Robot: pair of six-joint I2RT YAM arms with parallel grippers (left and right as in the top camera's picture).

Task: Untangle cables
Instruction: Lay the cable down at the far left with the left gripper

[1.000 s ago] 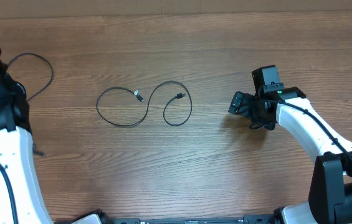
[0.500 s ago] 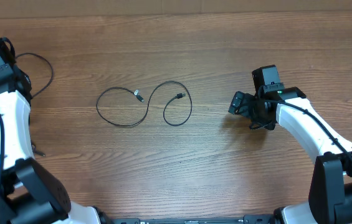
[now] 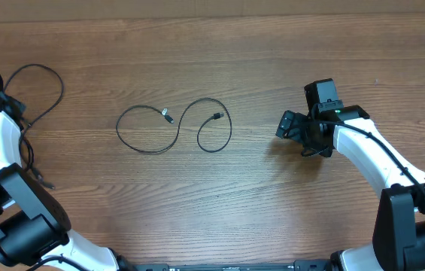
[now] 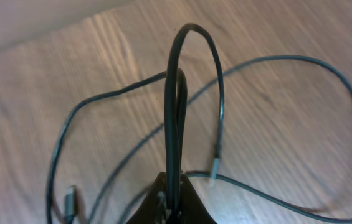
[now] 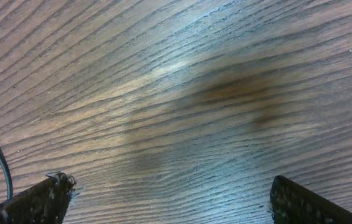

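Left tool (image 4: 172, 194) clamped on a cable (image 4: 177, 93) near the worktop's (image 3: 272, 211) left edge, right tool (image 5: 172, 202) spread wide, second cable (image 3: 174, 128) lying mid-worktop.

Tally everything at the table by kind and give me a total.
Thin black cables: 2 (centre cable, left cable)
Grippers: 2 (left gripper, right gripper)
Total: 4
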